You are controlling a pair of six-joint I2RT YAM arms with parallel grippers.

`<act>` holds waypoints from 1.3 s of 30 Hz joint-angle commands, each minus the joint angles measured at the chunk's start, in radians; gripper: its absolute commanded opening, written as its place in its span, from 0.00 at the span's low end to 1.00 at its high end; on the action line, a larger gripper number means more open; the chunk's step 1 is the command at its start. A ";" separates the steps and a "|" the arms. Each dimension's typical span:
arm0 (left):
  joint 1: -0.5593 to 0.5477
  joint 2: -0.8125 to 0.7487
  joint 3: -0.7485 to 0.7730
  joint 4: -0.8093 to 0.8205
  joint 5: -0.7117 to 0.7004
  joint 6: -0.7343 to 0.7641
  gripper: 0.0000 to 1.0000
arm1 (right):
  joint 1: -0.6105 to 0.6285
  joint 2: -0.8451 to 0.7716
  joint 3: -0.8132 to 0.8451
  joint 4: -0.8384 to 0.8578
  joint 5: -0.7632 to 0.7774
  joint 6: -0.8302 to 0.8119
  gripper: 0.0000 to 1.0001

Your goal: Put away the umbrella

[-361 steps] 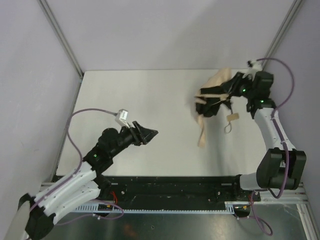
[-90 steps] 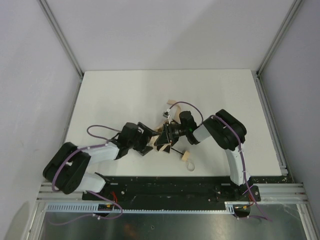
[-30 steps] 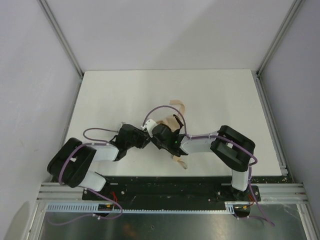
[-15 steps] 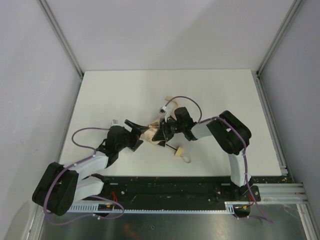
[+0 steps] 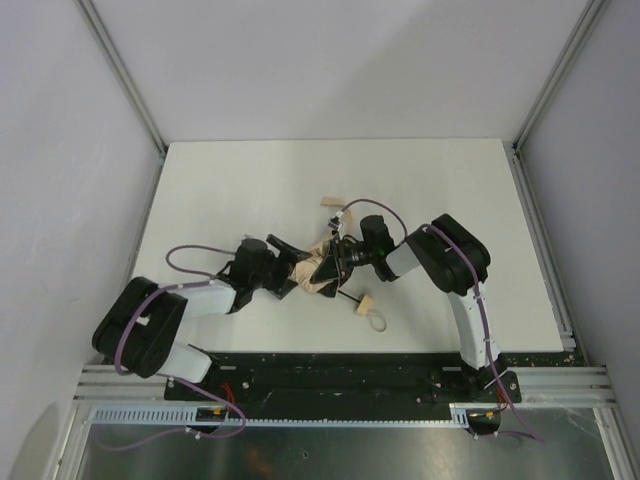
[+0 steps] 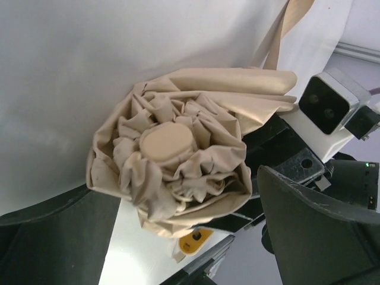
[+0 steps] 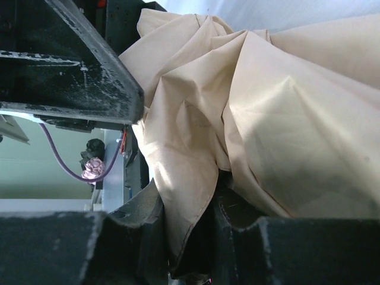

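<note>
You're in a robot lab test cell: a bare white table [image 5: 250, 180] boxed in by plain grey wall panels [image 5: 330, 60] on aluminium frame posts [image 5: 120, 70], with the left arm [image 5: 200, 300] and right arm [image 5: 470, 310] bolted to a black base rail [image 5: 340, 372] above a slotted cable duct [image 5: 350, 421].

Both arms fold inward, nose to nose: left tool [image 5: 283, 268] gapes (jaws wide), right tool [image 5: 326, 264] pinched nearly closed.

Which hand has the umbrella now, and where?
The right hand pinches the umbrella by its bunched fabric; the left hand is open around the capped end, not gripping.
</note>
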 commanded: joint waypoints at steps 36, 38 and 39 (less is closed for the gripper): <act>-0.062 0.019 -0.070 -0.049 -0.094 0.007 0.00 | 0.432 -0.529 0.084 -0.840 1.255 -0.823 0.87; -0.062 0.022 -0.053 -0.084 -0.088 0.000 0.00 | 0.474 -0.503 0.067 -0.779 1.310 -0.861 0.86; -0.062 0.024 -0.043 -0.109 -0.086 -0.003 0.00 | 0.492 -0.485 0.061 -0.752 1.337 -0.881 0.85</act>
